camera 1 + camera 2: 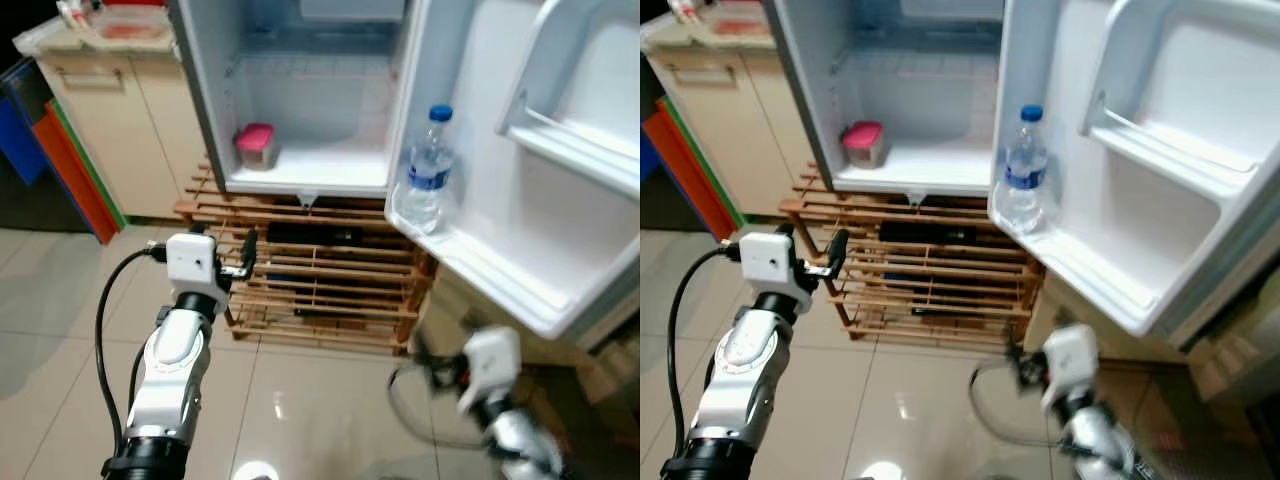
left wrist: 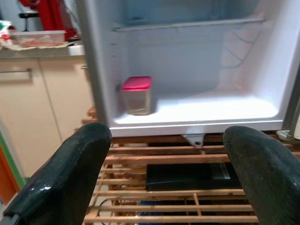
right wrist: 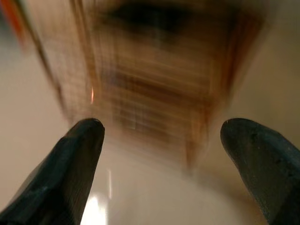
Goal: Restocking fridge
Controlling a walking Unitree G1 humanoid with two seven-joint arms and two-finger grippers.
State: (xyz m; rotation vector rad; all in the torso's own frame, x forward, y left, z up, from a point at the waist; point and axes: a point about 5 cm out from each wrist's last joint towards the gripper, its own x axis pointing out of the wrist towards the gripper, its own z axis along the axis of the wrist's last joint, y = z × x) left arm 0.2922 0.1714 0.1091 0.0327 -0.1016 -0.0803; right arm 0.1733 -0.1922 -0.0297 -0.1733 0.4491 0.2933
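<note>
— Where are the hands?

— Nearest, the right hand (image 3: 159,140) hangs low over the tiled floor, fingers apart, empty. The left hand (image 2: 164,164) is raised toward the slatted wooden rack (image 1: 330,280), fingers spread, likely lining up a reach.

— And the stock?

— A clear plastic water bottle with blue cap (image 1: 428,172) stands upright in the door shelf's near corner; a pink-lidded container (image 1: 255,146) sits at the fridge floor's left edge.

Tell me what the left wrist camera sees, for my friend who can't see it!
An open fridge holds one small jar with a pink lid. The left claw is open and empty, pointing at the wooden rack under the fridge.
</note>
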